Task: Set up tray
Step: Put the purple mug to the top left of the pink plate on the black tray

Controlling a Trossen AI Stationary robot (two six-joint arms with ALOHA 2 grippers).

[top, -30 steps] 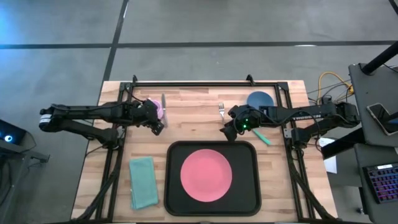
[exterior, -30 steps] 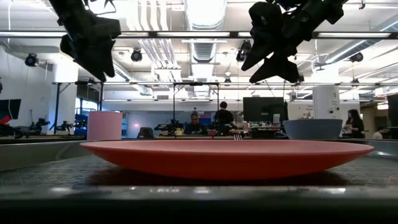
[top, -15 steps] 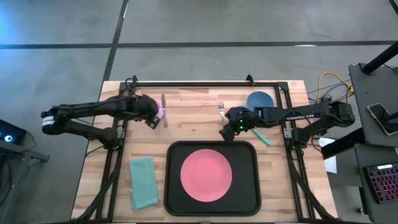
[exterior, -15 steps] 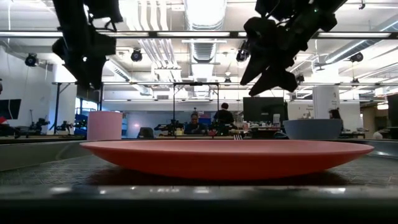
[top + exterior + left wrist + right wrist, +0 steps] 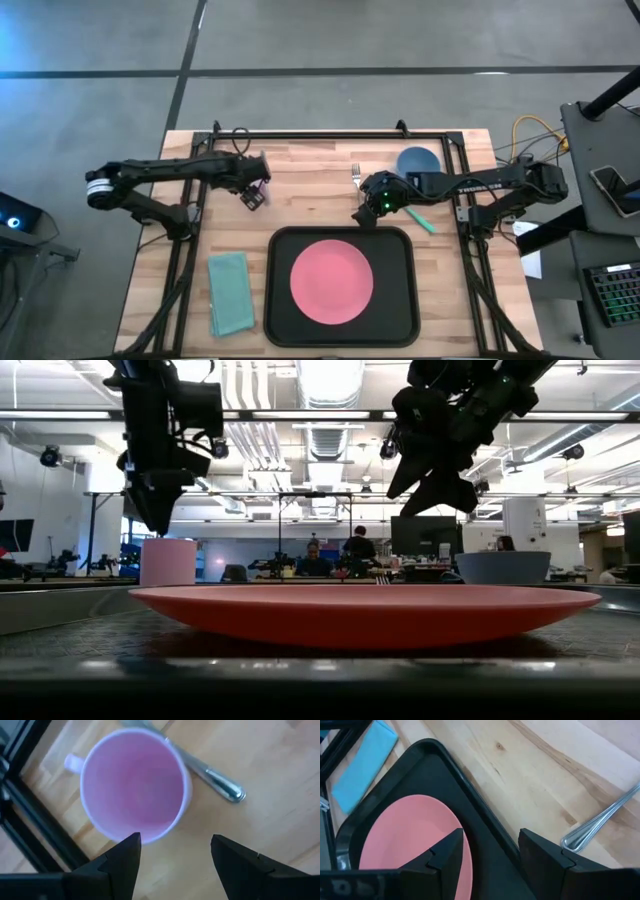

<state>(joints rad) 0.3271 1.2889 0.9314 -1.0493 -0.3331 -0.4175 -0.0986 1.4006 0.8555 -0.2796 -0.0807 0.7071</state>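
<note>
High view first: we see the tray lying at the near middle of the wooden table, with the pink plate resting flat inside it. Left of the tray, just beside its rim, lies the teal napkin.

Beyond the tray's far left corner we find the left gripper, raised above the wood. Its wrist camera looks down into a pink mug, with the two fingers spread apart on the near side of the mug's rim and touching nothing. A knife lies just beside the mug on the table.

Over the tray's far edge, towards its right corner, we see the right gripper hanging in the air. From its wrist camera, the fingers stand parted and empty above the tray's rim, with the plate below and a fork lying on the wood just past the tray. Farther beyond the tray's right corner sits a blue bowl, and a teal-handled utensil lies near that corner.
</note>
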